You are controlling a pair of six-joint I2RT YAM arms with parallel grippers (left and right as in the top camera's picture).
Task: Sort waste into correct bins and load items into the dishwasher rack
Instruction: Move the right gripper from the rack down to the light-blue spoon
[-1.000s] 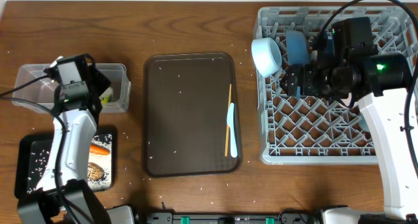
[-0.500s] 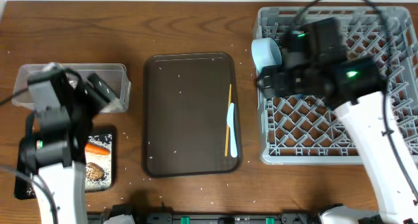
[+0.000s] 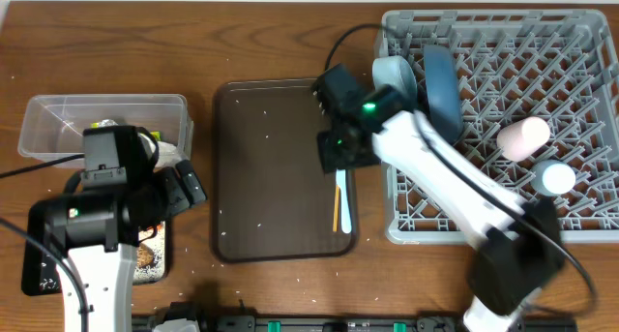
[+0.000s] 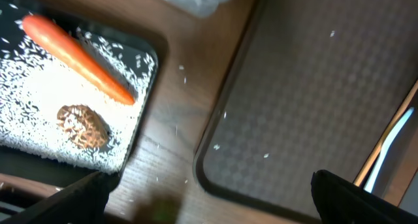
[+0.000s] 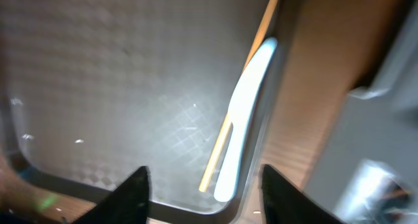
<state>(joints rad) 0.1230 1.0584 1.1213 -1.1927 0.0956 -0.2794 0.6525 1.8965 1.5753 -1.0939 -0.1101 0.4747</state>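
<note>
My right gripper (image 3: pixel 337 150) (image 5: pixel 206 199) hangs open over the right side of the dark-brown serving tray (image 3: pixel 271 177), just above the pale-blue knife (image 3: pixel 341 198) (image 5: pixel 247 110) and yellow chopsticks (image 3: pixel 336 214) (image 5: pixel 222 149); nothing sits between its jaws. The grey rack (image 3: pixel 464 237) holds the pale-blue bowl (image 3: pixel 395 80), blue plate (image 3: pixel 442 85), pink cup (image 3: pixel 522 138) and light-blue cup (image 3: pixel 556 177). My left gripper (image 3: pixel 189 189) (image 4: pixel 209 208) is wide open and empty beside the black tray (image 4: pixel 153 51). In that tray lie a carrot (image 4: pixel 78 57), a brown lump (image 4: pixel 81 126) and rice (image 4: pixel 32 106).
The clear tub (image 3: pixel 58 119) stands at the back left, with something white at its right end behind my left arm. Rice grains are scattered on the wood and the serving tray. The right arm stretches from the front right across the rack's left corner.
The right arm swung left from the rack to over the knife, and its jaws narrowed. The left arm drew back from the tub toward the front, over the black tray.
</note>
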